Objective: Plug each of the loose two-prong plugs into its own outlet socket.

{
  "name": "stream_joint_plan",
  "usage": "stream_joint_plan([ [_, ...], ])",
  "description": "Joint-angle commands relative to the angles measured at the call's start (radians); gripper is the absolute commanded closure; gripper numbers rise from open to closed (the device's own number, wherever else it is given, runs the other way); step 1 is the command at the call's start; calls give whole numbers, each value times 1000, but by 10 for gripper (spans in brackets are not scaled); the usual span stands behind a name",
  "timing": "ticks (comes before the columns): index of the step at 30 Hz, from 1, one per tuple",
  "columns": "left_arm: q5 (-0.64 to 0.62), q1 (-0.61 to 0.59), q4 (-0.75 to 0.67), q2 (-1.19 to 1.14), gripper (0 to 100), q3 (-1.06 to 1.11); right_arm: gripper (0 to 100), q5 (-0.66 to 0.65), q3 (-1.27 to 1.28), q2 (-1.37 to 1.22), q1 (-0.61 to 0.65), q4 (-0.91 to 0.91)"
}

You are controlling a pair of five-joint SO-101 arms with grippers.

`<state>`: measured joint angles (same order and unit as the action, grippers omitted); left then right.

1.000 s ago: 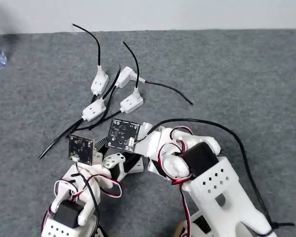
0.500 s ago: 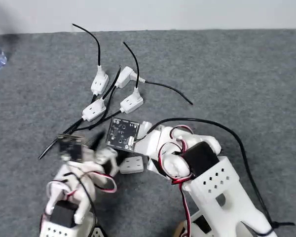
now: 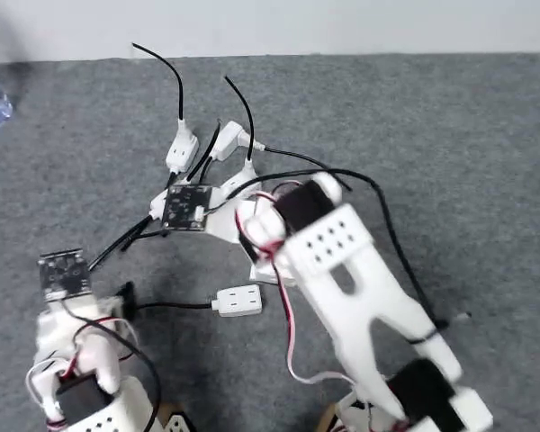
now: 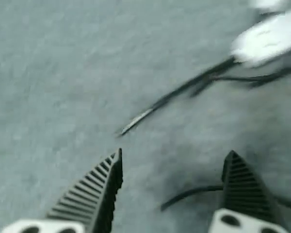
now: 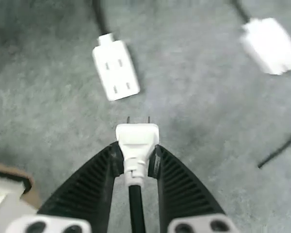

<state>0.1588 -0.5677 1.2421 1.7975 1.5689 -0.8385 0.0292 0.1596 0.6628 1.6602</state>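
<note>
Just below centre frame, my right end effector [image 5: 137, 148] had swung round, pinching a two-prong plug [image 5: 137, 136] toward the outlet socket [image 5: 116, 76]; my left end effector [image 4: 174, 158] backed off, spread, clearing the insertion.

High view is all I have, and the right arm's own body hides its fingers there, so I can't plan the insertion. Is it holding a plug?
Observer: Yes, the right gripper is shut on a white two-prong plug, prongs pointing outward.
Operator: What's ahead of the prongs?
Observer: A white plastic outlet block lies on the grey carpet ahead, apart from the prongs.
Operator: And the left arm?
Observer: The left gripper is open, gripping nothing, with a thin black cord on the carpet beneath it.
</note>
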Motion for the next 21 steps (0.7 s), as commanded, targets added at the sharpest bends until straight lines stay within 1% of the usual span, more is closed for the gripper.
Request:
stream_joint_plan([
  [1, 37, -84, 5, 2, 686, 41, 989, -54, -75, -64, 53, 56],
  [5, 40, -112, 12, 2, 686, 41, 989, -69, -75, -90, 113, 42],
  [7, 94, -138, 12, 2, 686, 53, 989, -66, -69, -94, 127, 16],
  [9, 135, -170, 14, 2, 686, 58, 989, -66, -57, -113, 122, -1],
  [17, 138, -181, 14, 2, 687, 58, 989, -69, 48, -173, 110, -140],
  [21, 138, -183, 14, 2, 687, 59, 989, -98, 74, -174, 68, -176],
])
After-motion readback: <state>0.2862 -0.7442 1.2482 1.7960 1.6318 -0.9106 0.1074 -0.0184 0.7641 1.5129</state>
